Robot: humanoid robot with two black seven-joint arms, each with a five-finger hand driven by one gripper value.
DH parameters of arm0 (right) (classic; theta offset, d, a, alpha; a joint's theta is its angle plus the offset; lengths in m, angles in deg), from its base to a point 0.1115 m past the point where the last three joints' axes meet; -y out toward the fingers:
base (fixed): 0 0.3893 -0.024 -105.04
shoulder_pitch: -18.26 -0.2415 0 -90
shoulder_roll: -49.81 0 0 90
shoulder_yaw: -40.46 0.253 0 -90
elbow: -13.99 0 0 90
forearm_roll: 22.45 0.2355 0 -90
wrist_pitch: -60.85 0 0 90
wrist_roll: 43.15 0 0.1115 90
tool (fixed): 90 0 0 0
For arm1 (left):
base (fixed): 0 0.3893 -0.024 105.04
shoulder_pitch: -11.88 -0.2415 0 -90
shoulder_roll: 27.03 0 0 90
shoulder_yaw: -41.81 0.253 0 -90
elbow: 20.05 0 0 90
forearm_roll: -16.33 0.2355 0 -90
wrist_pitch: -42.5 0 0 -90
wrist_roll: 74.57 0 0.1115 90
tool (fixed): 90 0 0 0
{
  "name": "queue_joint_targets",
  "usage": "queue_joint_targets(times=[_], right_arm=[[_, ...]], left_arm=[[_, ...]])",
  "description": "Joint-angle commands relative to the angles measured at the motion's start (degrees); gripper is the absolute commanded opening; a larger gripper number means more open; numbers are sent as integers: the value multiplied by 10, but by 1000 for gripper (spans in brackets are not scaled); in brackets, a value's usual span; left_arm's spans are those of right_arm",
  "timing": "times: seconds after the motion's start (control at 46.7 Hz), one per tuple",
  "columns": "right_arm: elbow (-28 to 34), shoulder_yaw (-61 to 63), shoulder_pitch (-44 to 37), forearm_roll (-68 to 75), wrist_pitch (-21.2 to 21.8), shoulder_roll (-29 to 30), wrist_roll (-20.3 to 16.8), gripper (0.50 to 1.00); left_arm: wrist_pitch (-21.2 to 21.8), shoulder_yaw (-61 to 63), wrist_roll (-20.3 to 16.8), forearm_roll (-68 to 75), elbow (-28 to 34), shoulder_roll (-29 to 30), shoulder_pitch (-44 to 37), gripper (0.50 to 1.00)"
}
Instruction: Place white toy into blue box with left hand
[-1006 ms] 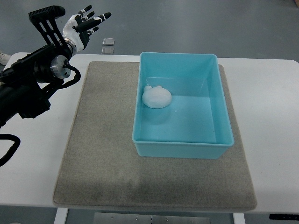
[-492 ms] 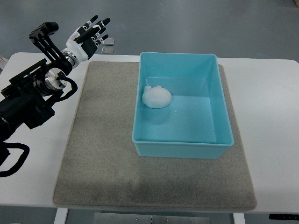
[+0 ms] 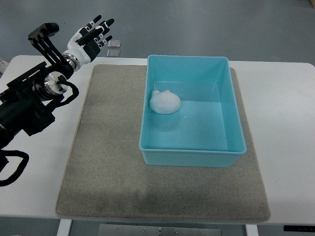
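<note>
A white toy (image 3: 165, 102) lies inside the blue box (image 3: 231, 105), against its left wall. The box stands on a grey mat (image 3: 108, 147). My left hand (image 3: 93, 35) hovers over the table's far left edge, well left of the box, with its fingers spread and nothing in them. Its dark arm (image 3: 29, 103) comes in from the left edge. The right arm does not show.
The mat lies on a white table (image 3: 285, 123). Two small square plates (image 3: 114, 48) sit on the floor beyond the table's far edge, just right of my left hand.
My left hand has stayed in about the same place and turned slightly since a second ago. The toy and box have stayed put.
</note>
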Motion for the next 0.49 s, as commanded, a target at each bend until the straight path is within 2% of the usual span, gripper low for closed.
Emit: queue_joint_targets(times=[0.0, 0.471], right_arm=[[0, 0, 0, 0, 0, 0, 0, 936], [8, -1, 0, -6, 9, 0, -4, 936]], left_arm=[[0, 0, 0, 0, 1, 0, 0, 992], [2, 0, 0, -1, 1, -4, -13, 994]])
